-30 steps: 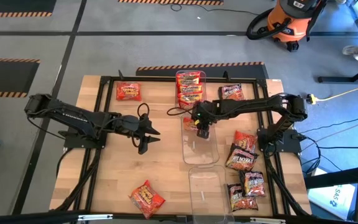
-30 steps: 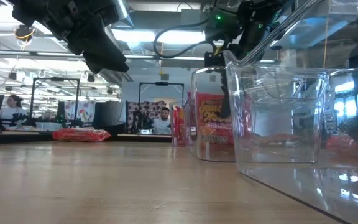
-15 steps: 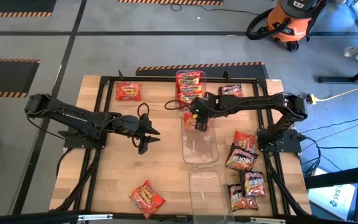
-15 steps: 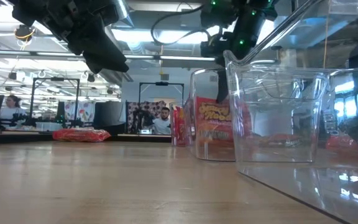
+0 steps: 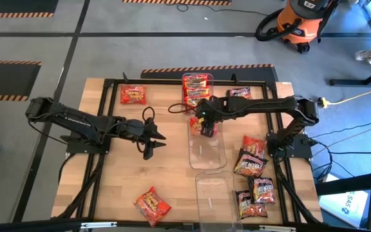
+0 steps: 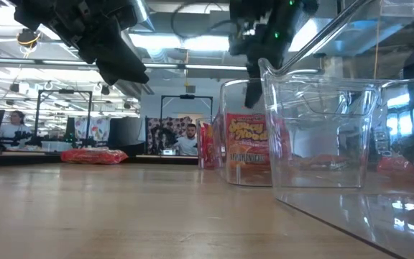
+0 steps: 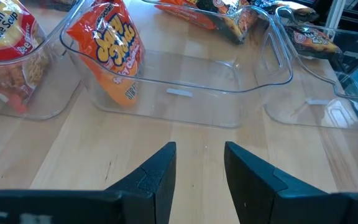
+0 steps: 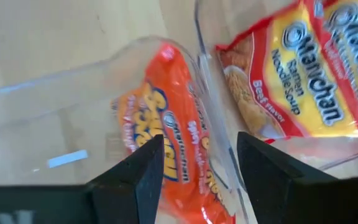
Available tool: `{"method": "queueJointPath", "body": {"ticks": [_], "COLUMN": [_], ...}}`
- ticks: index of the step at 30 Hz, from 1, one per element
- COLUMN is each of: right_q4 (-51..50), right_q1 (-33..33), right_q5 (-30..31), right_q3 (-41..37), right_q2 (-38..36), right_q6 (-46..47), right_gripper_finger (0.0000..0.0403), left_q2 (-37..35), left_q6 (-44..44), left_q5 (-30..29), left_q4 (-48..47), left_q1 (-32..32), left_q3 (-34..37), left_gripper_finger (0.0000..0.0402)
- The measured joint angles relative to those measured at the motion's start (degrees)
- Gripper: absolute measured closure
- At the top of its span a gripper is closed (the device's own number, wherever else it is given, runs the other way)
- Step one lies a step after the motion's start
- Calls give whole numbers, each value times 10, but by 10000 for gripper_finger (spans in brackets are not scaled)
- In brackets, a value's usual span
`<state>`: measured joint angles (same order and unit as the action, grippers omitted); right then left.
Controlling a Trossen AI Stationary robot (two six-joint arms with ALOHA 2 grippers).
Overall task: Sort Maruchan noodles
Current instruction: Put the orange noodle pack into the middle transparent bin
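Hanging above the far end of the middle clear bin [image 5: 207, 147], the right gripper [image 5: 207, 127] has its two fingers apart and holds nothing; in its own wrist view an orange packet [image 8: 166, 158] stands on its edge inside this bin, leaning against the far wall, and no finger touches it. Just behind this bin, the far bin [image 5: 197, 90] contains several red-yellow packets [image 5: 197, 87] standing together. The near bin [image 5: 214, 193], at the table's front edge, has only bare plastic visible inside.

The left gripper [image 5: 152, 140] waits over the bare wood of the table [image 5: 121, 183], to the left of the middle bin, with its fingers moderately apart and nothing between them.

Other noodles lie loose on the table. One red packet [image 5: 133, 95] is at the far left corner, and one orange packet [image 5: 152, 205] is near the front edge. A dark packet [image 5: 239, 95] lies right of the far bin. A group of dark and red packets [image 5: 252, 174] lies on the right side, beside the middle and near bins.
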<state>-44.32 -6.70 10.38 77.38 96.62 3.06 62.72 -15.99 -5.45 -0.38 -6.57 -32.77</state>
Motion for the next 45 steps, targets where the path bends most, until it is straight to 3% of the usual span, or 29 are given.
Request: {"method": "queueJointPath", "body": {"ticks": [7, 13, 22, 33, 38, 45], "right_q4": [2, 146, 329, 433, 445, 321], "right_q1": [70, 137, 186, 249, 273, 290], "right_q5": [5, -29, -51, -65, -65, -81], "right_q3": [39, -1, -34, -35, 27, 200], "right_q2": [0, 0, 0, 19, 86, 209], "right_q6": [24, 35, 102, 206, 253, 309], "right_gripper_finger": [221, 221, 219, 110, 101, 117], "left_q2": [0, 0, 0, 48, 99, 165], "left_q6": [-3, -4, -63, -240, -324, -364], "left_q5": [0, -1, -24, -82, -102, -156], "left_q4": [0, 0, -3, -5, 21, 110], "left_q1": [-1, -33, -148, -357, -438, -527], "left_q3": [0, 0, 0, 1, 0, 0], "left_gripper_finger": [273, 273, 273, 273, 273, 273]}}
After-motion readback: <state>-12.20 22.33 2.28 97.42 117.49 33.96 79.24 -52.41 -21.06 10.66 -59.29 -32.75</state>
